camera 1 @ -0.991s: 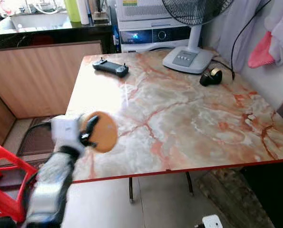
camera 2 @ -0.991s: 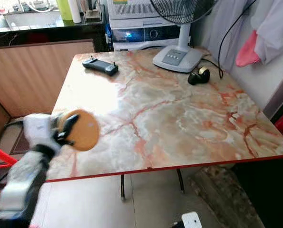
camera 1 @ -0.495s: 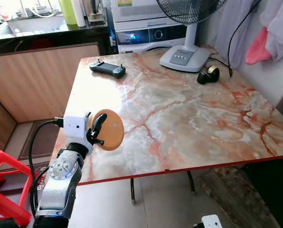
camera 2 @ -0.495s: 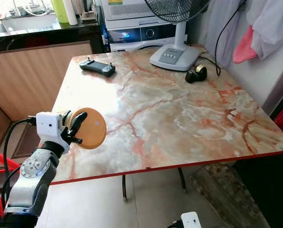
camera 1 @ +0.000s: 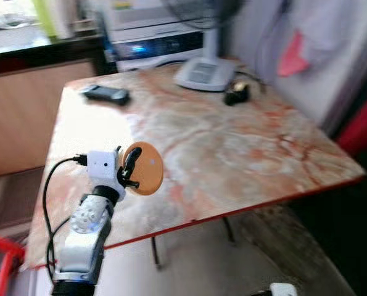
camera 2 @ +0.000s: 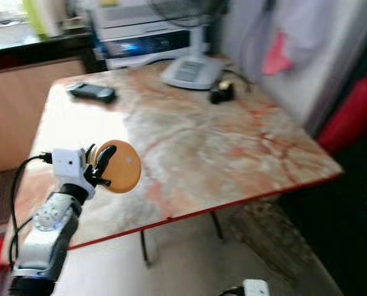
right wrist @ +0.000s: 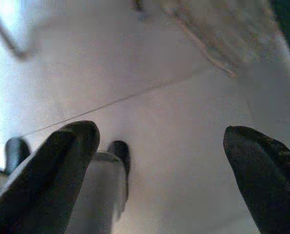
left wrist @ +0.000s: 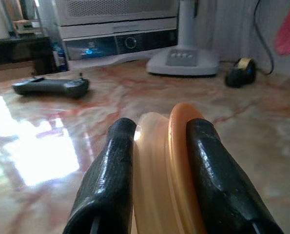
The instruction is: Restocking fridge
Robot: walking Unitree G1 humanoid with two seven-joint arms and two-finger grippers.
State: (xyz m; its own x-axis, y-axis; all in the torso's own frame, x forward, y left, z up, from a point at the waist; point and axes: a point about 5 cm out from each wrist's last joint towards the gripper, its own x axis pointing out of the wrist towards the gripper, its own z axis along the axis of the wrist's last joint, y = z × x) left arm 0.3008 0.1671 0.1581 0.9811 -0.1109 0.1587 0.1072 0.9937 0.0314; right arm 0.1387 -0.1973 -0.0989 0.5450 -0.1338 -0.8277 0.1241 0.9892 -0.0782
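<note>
My left gripper (camera 1: pixel 131 170) is shut on a round orange container with a flat orange lid (camera 1: pixel 145 168), held on edge above the near left part of the marble table (camera 1: pixel 232 148). In the left wrist view the two black fingers (left wrist: pixel 109 180) clamp the container (left wrist: pixel 165 165) from both sides, its cream body and orange lid between them. My right gripper (right wrist: pixel 159 161) hangs open over the pale tiled floor (right wrist: pixel 149 73), holding nothing.
On the far side of the table lie a black remote controller (camera 1: pixel 105 94), a white fan base (camera 1: pixel 203 74) and a small dark tape dispenser (camera 1: pixel 235 94). A white appliance (left wrist: pixel 120 29) stands behind the table. A red stool (camera 1: pixel 1 259) sits at my lower left.
The camera has swung to the right, so the whole scene has shifted left and blurred. My left gripper still holds the orange container at about the same height.
</note>
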